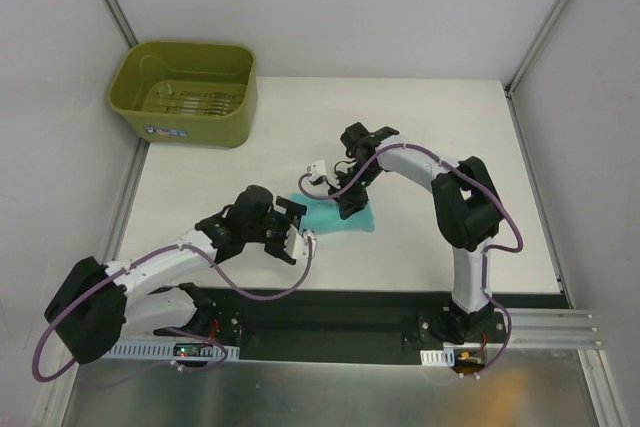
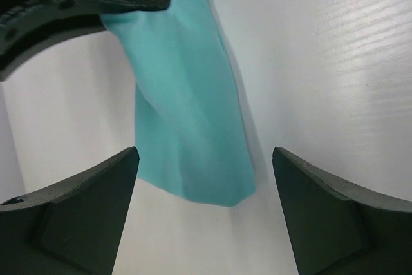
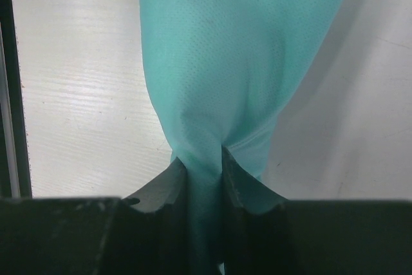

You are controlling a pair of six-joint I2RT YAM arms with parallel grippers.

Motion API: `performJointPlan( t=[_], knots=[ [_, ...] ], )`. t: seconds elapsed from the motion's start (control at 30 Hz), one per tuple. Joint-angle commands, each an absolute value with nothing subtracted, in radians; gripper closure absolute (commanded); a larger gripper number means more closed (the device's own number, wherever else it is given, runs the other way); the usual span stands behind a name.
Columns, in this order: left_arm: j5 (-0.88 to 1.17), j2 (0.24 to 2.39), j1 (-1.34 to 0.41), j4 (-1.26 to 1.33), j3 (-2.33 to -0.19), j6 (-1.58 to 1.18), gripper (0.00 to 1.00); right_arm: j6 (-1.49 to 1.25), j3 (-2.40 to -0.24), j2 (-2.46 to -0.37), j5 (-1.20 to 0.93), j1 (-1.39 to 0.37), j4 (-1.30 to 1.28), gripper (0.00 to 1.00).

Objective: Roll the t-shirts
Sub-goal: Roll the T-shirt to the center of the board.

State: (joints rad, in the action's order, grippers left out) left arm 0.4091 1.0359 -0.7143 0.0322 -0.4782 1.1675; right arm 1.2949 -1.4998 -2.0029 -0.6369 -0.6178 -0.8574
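The teal-green t-shirt (image 1: 335,215) lies bunched on the white table between the two arms. My right gripper (image 1: 352,205) is shut on it: in the right wrist view the fabric (image 3: 225,62) is pinched between the two fingers and hangs away from them. My left gripper (image 1: 300,242) is open and empty, just left of the shirt's near-left end. In the left wrist view the shirt (image 2: 187,114) hangs as a narrow strip ahead of the spread fingers, and the right arm's dark gripper body (image 2: 71,4) shows at the top left.
An olive-green plastic tub (image 1: 185,92) stands at the table's far left corner. The table's front edge (image 1: 340,292) runs just behind the arm bases. Grey walls enclose the left, back and right sides.
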Motion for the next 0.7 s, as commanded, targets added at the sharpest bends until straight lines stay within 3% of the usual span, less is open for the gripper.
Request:
performJointPlan(
  t=[0.0,0.67],
  knots=[
    [0.344,1.178,-0.719,0.071,-0.597,1.083,0.15,1.289,-1.517,-1.977,-0.666,-0.618,-0.864,0.78],
    [0.232,1.534,-0.716,0.031,-0.733,1.137,0.19,1.321,-1.482,-1.953,-0.676,-0.627,-0.847,0.78]
  ],
)
